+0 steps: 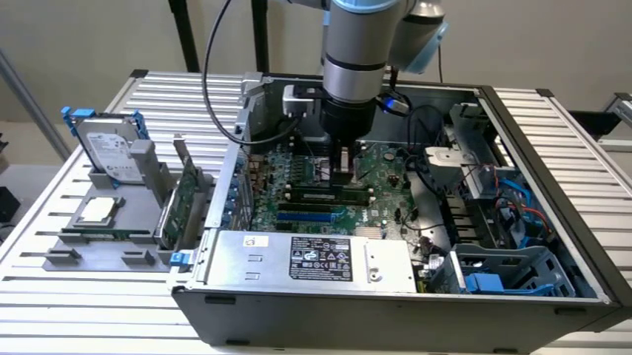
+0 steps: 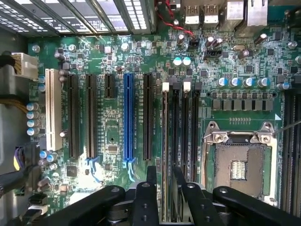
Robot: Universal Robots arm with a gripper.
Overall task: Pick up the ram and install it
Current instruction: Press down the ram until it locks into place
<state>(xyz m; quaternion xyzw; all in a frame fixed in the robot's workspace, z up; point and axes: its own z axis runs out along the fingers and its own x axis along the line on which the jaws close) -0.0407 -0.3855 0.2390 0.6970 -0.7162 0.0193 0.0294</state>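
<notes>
We saw the gripper [image 2: 162, 197] low over the motherboard [image 2: 113, 136], and between its dark fingers [image 2: 146, 202] stood a thin upright edge that we took for the ram [image 2: 165, 155] — the jaws were narrow and closed on it. The stick lay along the memory slots [image 2: 183, 136], between the empty processor socket [image 2: 240, 162] and the blue expansion slot [image 2: 128, 117]. We could not tell if it was already seated in its slot or only resting on top.

In our judgement the risk was here: if the stick was tilted or its notch did not meet the key of the slot, a push downward could bend the board or jam the ram. The white latches [image 2: 165, 86] at the end of the slots might also stay unlocked.

In the exterior view the arm [image 1: 357, 52] reached down into the open computer case [image 1: 395, 310], which held the motherboard, many cables [image 1: 493, 185] and a power supply [image 1: 316, 259]. Beyond the case, on the grey holder [image 1: 99, 244] at the exterior view's left, stood a hard drive [image 1: 106, 151] in a blue frame and a tall green expansion card [image 1: 183, 200] — a small square chip [image 1: 99, 210] lay there too.
</notes>
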